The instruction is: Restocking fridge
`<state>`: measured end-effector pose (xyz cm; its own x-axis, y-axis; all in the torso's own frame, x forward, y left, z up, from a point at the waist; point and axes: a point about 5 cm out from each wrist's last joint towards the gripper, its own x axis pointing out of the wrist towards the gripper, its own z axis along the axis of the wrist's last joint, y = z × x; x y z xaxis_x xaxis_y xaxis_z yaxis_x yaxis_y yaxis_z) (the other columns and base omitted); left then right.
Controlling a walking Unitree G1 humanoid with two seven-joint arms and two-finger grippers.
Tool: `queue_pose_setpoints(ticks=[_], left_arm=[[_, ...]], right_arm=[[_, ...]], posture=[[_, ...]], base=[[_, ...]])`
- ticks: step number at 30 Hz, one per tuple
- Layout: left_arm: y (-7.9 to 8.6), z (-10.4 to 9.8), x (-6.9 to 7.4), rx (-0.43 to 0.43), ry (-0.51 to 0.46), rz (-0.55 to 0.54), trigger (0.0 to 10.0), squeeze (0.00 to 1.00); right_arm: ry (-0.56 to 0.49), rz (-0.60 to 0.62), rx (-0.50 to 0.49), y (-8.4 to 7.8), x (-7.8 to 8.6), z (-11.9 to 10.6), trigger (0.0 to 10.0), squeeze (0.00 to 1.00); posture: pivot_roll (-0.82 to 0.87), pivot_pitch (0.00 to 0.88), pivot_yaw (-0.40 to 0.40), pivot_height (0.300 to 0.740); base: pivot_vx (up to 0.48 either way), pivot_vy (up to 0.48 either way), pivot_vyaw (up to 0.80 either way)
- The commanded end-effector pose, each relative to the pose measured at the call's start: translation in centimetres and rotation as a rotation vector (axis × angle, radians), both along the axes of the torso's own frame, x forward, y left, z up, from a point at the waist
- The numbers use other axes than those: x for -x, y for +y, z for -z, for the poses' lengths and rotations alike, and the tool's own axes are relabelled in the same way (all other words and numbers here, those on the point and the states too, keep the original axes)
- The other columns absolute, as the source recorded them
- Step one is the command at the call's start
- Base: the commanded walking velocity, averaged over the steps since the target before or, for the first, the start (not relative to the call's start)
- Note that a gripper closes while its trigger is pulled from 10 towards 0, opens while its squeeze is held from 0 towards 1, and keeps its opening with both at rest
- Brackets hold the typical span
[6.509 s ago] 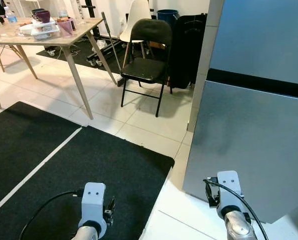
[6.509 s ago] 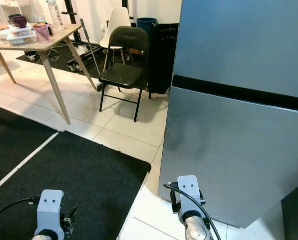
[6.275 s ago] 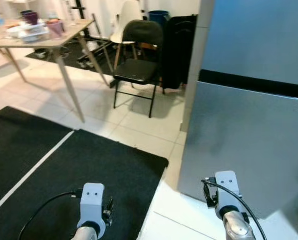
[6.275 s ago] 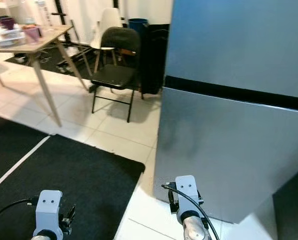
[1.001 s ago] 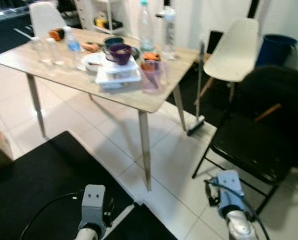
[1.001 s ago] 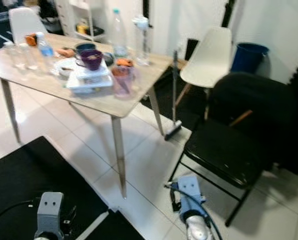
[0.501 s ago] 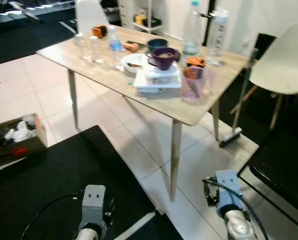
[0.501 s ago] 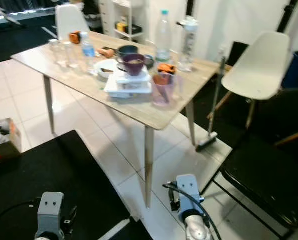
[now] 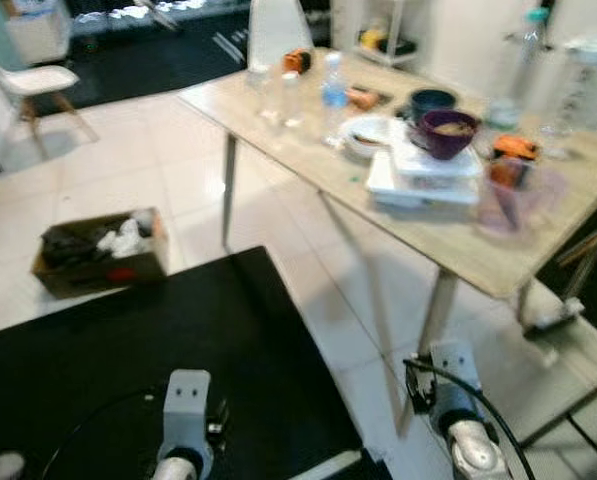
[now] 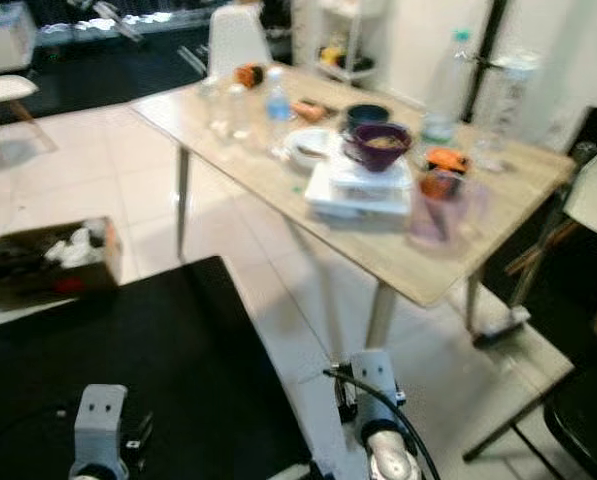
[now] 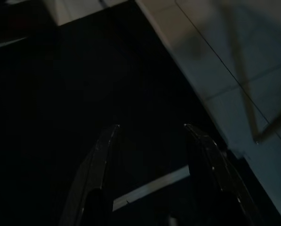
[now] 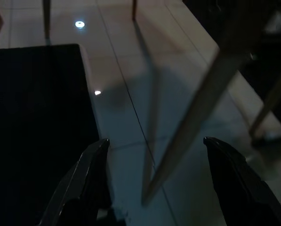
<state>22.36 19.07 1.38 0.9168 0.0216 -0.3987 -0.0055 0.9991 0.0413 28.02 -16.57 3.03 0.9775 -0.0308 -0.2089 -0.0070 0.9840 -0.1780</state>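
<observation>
A light wooden table [image 9: 308,150] stands ahead to the right. On it are a purple bowl [image 9: 448,130] on stacked white containers [image 9: 423,180], a pink cup [image 9: 506,190], a small water bottle [image 9: 333,90], clear glasses and a tall bottle [image 9: 523,60]. Both arms hang low in front of me, left wrist [image 9: 186,400] and right wrist [image 9: 448,380]. My left gripper [image 11: 150,126] is open over the black mat. My right gripper [image 12: 156,140] is open above the tiles, near a table leg [image 12: 196,113]. Neither holds anything.
A black mat [image 9: 128,370] covers the floor under me. An open cardboard box [image 9: 103,250] of odds and ends sits on the tiles at the left. One white chair [image 9: 38,80] stands far left, another [image 9: 273,30] behind the table.
The camera has swung left: the fridge slid out of the picture and the black chair to its right edge, the table moved right, and the cardboard box came into view. Both arms still hang.
</observation>
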Motion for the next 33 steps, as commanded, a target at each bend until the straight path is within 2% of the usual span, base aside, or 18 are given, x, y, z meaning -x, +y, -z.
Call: queue_pose_setpoints(ticks=[1, 33], left_arm=[[0.24, 0.42, 0.48, -0.007, 0.02, -0.008, 10.0, 0.0], [0.34, 0.4, 0.49, -0.008, 0.024, -0.014, 10.0, 0.0]], right_arm=[[0.027, -0.003, -0.004, 0.33, 0.53, 0.67, 10.0, 0.0], [0.025, 0.007, -0.03, 0.33, 0.68, 0.76, 10.0, 0.0]], posture=[[-0.07, 0.122, 0.016, 0.74], [-0.06, 0.13, 0.02, 0.74]], base=[[0.337, 0.0, 0.0], [0.327, 0.0, 0.0]])
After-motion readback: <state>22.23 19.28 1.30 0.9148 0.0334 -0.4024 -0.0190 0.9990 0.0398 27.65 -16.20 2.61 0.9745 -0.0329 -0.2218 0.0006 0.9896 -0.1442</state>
